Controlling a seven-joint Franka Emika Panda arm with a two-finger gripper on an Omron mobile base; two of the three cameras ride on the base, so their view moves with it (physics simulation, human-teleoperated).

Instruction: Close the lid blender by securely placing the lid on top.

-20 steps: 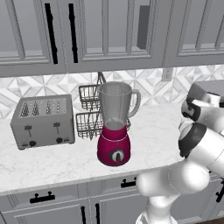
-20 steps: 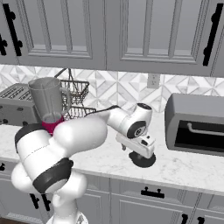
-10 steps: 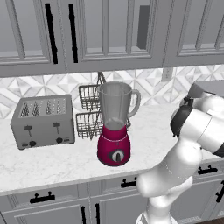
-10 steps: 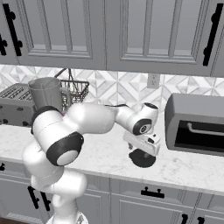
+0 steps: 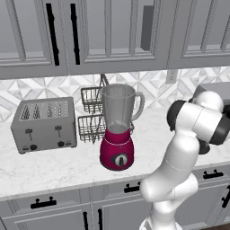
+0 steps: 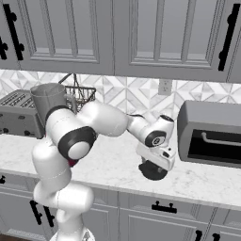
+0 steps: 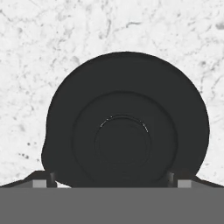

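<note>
The lid [image 7: 127, 138] lies flat on the marble counter [image 6: 108, 164], directly beneath the gripper [image 7: 114, 178], well apart from the blender [image 5: 117, 128]. Fingertips [image 7: 43, 179] straddle it, spread, not yet closing. Risk: an off-centre pinch on the smooth disc could let it slip or tilt. Toaster [image 5: 44, 123] and wire basket [image 5: 92, 114] flank the blender; an oven [image 6: 212, 134] stands to the right.
</note>
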